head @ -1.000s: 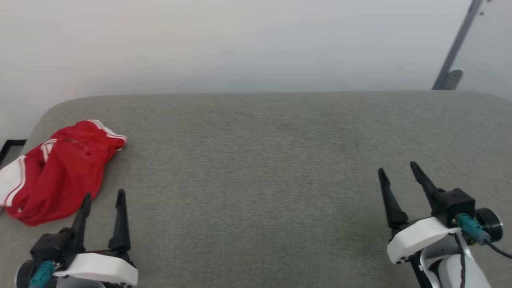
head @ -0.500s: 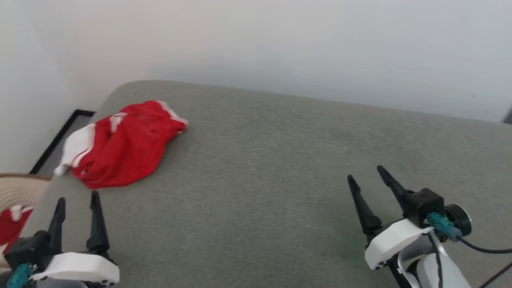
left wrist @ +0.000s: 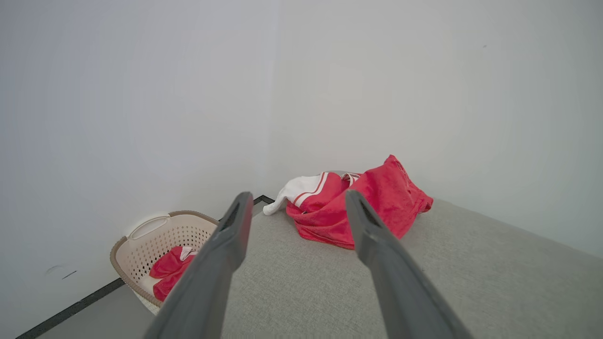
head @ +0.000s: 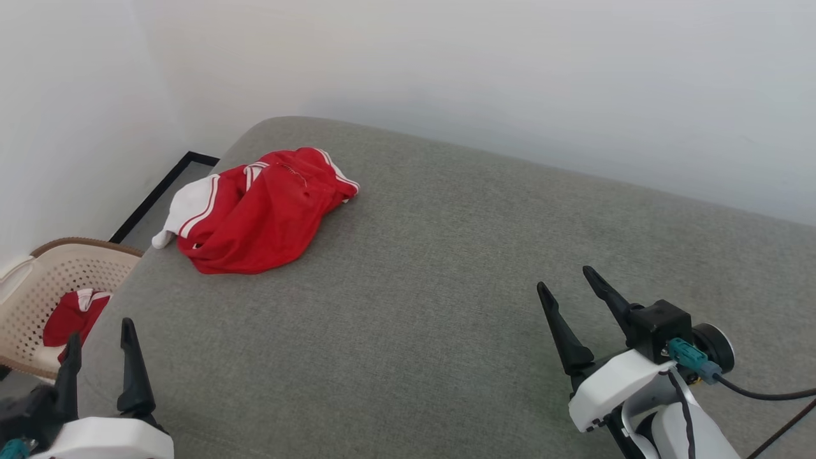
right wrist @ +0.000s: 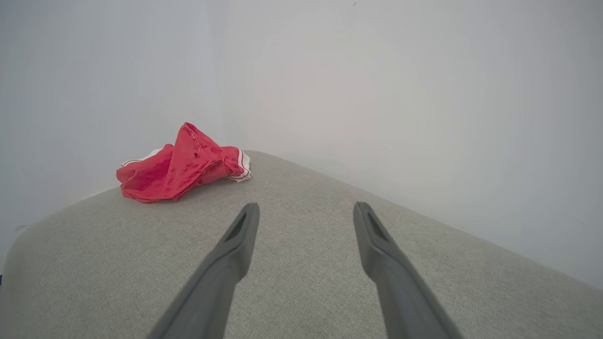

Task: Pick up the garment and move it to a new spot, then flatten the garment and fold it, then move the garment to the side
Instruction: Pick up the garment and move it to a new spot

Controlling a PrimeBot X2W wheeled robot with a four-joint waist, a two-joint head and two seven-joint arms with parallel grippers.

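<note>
The garment (head: 261, 210), a red shirt with white sleeves and striped trim, lies crumpled near the far left corner of the grey padded surface (head: 421, 306). It shows ahead of the fingers in the left wrist view (left wrist: 358, 207) and far off at upper left in the right wrist view (right wrist: 183, 165). My left gripper (head: 99, 344) stands open at the lower left, well short of the garment, nothing between its fingers. My right gripper (head: 567, 293) is open at the lower right over bare surface, far from the garment.
A beige perforated basket (head: 44, 268) holding red cloth (head: 73, 315) stands on the floor off the surface's left edge, seen too in the left wrist view (left wrist: 155, 235). White walls close the corner behind. A black floor strip (head: 159, 191) runs along the left wall.
The head camera has swung left, so the garment now sits nearer the picture's middle and the basket has come into view. Both grippers stay open; the garment itself has not moved.
</note>
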